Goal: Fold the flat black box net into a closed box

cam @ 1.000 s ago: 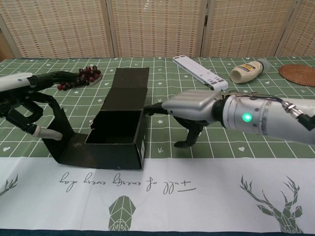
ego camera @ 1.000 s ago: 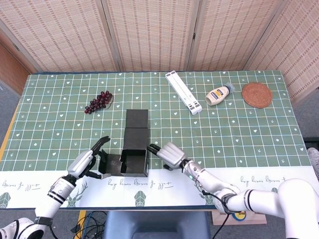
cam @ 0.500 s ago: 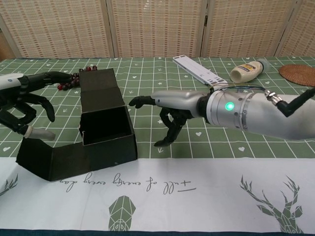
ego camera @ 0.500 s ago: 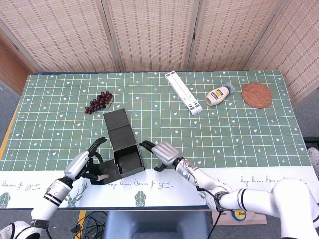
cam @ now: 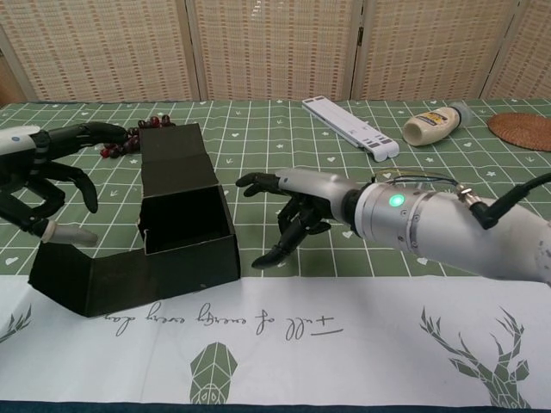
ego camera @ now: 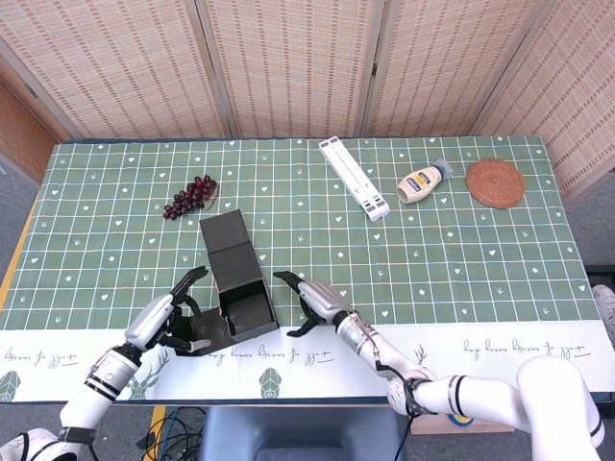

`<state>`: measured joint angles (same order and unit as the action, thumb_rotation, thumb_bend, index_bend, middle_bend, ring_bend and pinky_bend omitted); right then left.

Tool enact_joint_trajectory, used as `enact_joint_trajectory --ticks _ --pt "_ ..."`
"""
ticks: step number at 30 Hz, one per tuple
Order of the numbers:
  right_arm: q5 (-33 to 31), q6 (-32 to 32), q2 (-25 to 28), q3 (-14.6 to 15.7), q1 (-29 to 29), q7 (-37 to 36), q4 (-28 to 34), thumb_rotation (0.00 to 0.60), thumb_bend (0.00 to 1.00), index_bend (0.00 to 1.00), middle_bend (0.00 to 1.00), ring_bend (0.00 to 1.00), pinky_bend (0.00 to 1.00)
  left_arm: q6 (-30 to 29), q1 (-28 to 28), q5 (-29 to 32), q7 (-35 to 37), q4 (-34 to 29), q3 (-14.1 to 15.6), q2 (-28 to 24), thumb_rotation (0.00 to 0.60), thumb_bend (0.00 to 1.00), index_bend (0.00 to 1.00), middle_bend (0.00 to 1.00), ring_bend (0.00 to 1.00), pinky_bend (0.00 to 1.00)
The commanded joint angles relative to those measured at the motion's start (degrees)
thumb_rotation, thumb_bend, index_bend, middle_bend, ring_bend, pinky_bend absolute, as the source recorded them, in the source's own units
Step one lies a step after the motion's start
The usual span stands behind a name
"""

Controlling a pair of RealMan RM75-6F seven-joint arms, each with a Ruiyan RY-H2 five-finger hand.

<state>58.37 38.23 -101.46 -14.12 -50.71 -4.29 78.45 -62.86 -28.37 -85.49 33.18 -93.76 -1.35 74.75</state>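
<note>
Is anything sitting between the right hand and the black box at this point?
Nothing visible. The right hand hovers open just right of the black box, with only bare tablecloth in the gap between them.

Surface [ego camera: 480,259]: we see a green checked cloth with small white hearts, and a white strip with deer prints along the near edge.
Grapes [ego camera: 189,196]: a dark red bunch lying far left.
White rack [ego camera: 354,178]: long and slatted, lying diagonally near the far edge.
Squeeze bottle [ego camera: 424,182]: cream-coloured, on its side, just beside the woven coaster [ego camera: 496,182].
Backdrop: we see woven folding screens [ego camera: 288,67] behind.
</note>
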Motion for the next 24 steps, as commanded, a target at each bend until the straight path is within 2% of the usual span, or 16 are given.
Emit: enact_joint_trajectory --ticks 1,12,15,16,20,24 --pt "-0.8 -0.1 -2.2 -0.8 -0.8 -0.6 -2.1 0.6 0.0 0.0 0.05 0.7 0.96 -0.1 0.1 -0.1 0.3 0.3 0.1 0.0 0.6 0.09 0.0 0.0 0.45 0.83" --pt "-2.0 0.3 -9.1 -2.9 -2.5 -1.9 -8.2 0.6 0.0 0.0 0.12 0.7 0.98 -1.1 1.1 -0.5 2.4 1.7 0.2 -0.2 0.6 0.09 0.0 0.0 0.45 0.83" --pt "-1.7 1.6 -10.9 -3.4 -2.6 -2.0 -10.0 0.6 0.03 0.0 0.19 0.72 0.98 -1.6 1.4 -0.5 2.5 2.1 0.2 0.0 0.6 0.09 0.0 0.0 0.45 0.83" --pt "-1.8 1.8 -11.4 -3.6 -2.6 -2.0 -10.4 0.6 0.04 0.02 0.21 0.72 0.98 -1.7 1.4 -0.5 2.6 2.2 0.1 -0.1 0.6 0.09 0.0 0.0 0.45 0.83" --pt "-1.6 3.6 -12.8 -4.2 -2.2 -1.9 -11.6 0.6 0.17 0.21 0.34 0.76 1.0 -3.6 2.2 0.3 1.3 2.5 -0.9 0.2 0.6 0.09 0.0 0.0 0.45 0.83" --pt "-1.0 6.3 -12.3 -4.8 0.0 -3.8 -9.7 0.6 0.23 0.3 0.41 0.78 1.0 -7.5 3.7 2.0 -3.8 3.0 -2.8 1.0 0.6 0.09 0.03 0.0 0.46 0.84"
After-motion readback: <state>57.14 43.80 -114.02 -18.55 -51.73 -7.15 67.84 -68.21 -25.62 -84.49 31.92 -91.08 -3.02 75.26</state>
